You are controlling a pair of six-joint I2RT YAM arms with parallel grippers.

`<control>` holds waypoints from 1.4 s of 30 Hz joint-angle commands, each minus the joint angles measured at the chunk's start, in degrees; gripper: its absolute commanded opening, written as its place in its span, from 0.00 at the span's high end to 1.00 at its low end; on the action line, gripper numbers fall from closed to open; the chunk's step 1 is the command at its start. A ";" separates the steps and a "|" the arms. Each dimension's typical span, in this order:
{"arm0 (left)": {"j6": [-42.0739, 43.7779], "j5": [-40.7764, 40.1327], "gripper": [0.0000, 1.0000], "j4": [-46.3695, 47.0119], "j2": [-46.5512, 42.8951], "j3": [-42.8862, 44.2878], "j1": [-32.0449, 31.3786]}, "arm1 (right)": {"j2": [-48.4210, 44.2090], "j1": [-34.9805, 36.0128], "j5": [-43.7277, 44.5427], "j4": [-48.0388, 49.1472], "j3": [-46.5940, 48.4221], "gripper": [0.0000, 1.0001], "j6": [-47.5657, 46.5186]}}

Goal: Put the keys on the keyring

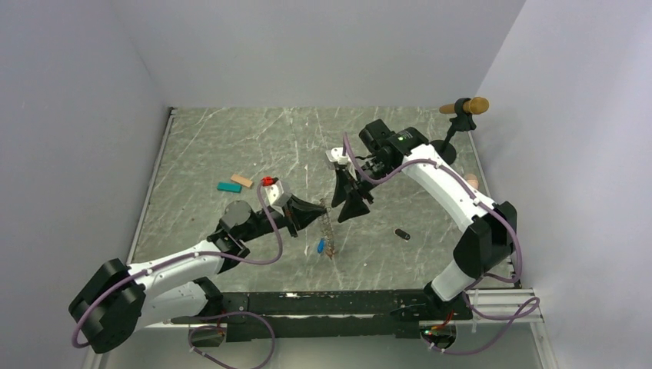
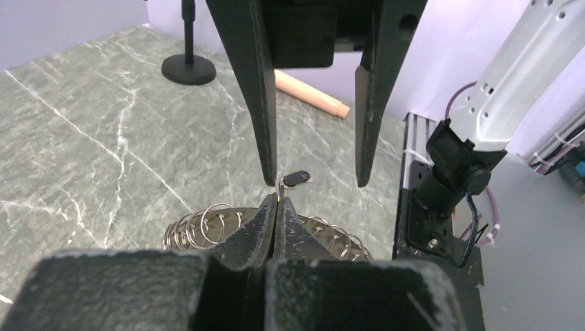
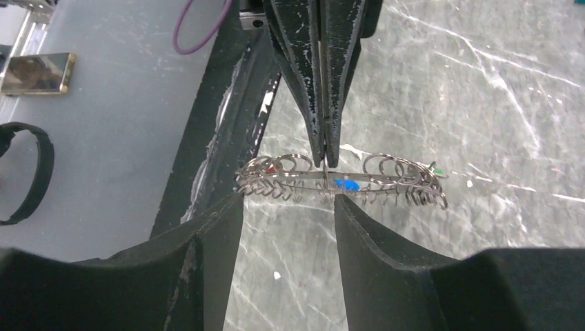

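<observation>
Steel-grey and springy, the keyring (image 3: 407, 186) hangs mid-frame above the tabletop (image 3: 483, 103), pinched in the left gripper's (image 3: 324, 160) clenched jaws. The right gripper (image 3: 288, 200) faces it, jaws released. The wire looks light, thin and likely slippery. A black key (image 1: 402, 233), lower right, seems best taken by its plastic head.

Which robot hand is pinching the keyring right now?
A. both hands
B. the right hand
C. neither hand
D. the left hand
D: the left hand is shut tight on the keyring, while the right hand has its fingers standing wide apart.
</observation>
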 commanded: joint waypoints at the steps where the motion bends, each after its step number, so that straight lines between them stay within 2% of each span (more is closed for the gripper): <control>1: -5.00 -1.92 1.00 16.63 0.74 -0.14 0.16 | -3.35 -0.15 -8.03 7.65 -3.72 0.45 1.40; 9: -5.26 -1.46 1.00 16.63 1.49 0.21 0.17 | -3.51 -0.46 -9.29 10.34 -5.02 0.54 3.25; 20: -4.16 -0.59 1.00 12.85 1.19 1.03 0.17 | -4.20 -2.67 -10.39 10.48 -5.10 0.55 4.15; 38: -4.86 0.16 1.00 13.43 2.96 2.04 0.18 | -3.78 -2.64 -12.18 12.99 -6.68 0.74 6.63; 42: -5.04 0.17 1.00 13.66 2.90 2.04 0.19 | -3.60 -2.59 -12.09 13.20 -6.80 0.76 6.87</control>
